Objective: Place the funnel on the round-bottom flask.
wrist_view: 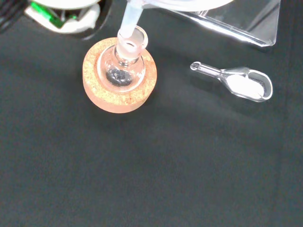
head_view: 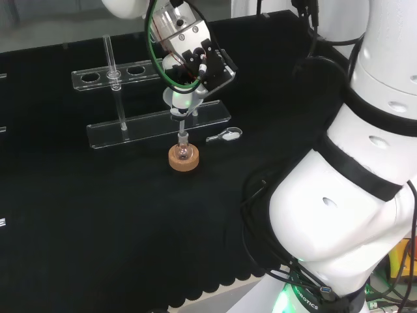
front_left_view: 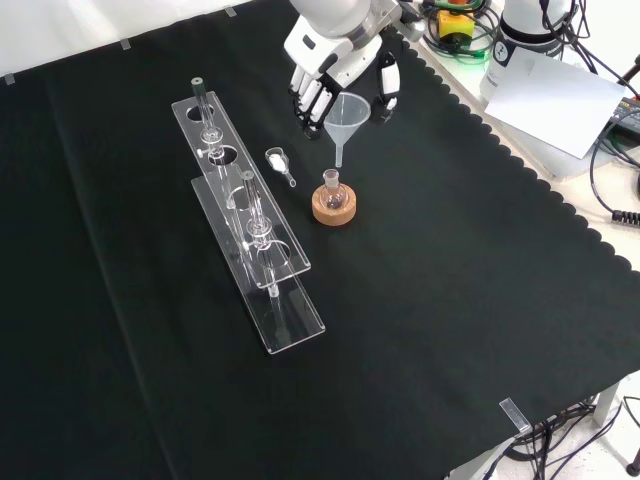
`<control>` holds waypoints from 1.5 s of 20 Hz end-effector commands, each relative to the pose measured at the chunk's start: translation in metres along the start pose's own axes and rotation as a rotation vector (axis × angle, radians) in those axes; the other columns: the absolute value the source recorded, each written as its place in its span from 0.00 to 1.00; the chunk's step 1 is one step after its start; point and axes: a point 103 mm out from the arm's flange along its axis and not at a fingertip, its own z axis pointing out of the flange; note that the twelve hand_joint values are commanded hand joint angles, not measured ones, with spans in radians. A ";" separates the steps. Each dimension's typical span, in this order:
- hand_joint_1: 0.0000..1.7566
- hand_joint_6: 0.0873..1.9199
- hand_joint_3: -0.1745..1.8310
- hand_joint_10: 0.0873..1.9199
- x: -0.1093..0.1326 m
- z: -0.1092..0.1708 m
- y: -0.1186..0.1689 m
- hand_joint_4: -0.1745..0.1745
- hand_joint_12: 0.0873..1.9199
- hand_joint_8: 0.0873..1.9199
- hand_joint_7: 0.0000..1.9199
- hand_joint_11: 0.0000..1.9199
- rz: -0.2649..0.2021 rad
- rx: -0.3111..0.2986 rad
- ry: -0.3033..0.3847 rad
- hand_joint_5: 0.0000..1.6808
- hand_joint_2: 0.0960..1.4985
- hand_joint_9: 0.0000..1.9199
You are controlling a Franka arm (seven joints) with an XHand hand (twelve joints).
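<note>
One clear conical funnel (front_left_view: 347,112) | hand (front_left_view: 335,72) pinching | round glass flask (front_left_view: 333,196) | cork ring (front_left_view: 334,210)

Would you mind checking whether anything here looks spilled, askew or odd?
Nothing stands out. The flask sits upright in its cork ring, the hand holds the funnel above its neck, and the scoop keeps its white powder.

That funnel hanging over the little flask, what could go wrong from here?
The funnel stem hangs just above the narrow neck of the round-bottom flask, so a slight miss could strike the rim. The flask merely sits in a cork ring and might tip. The hand could let the funnel slip. The small scoop lies close by.
</note>
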 end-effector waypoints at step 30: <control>0.54 0.24 0.45 0.23 0.000 0.027 0.042 0.55 0.66 0.33 0.24 0.34 -0.010 0.076 0.009 0.31 0.36 0.43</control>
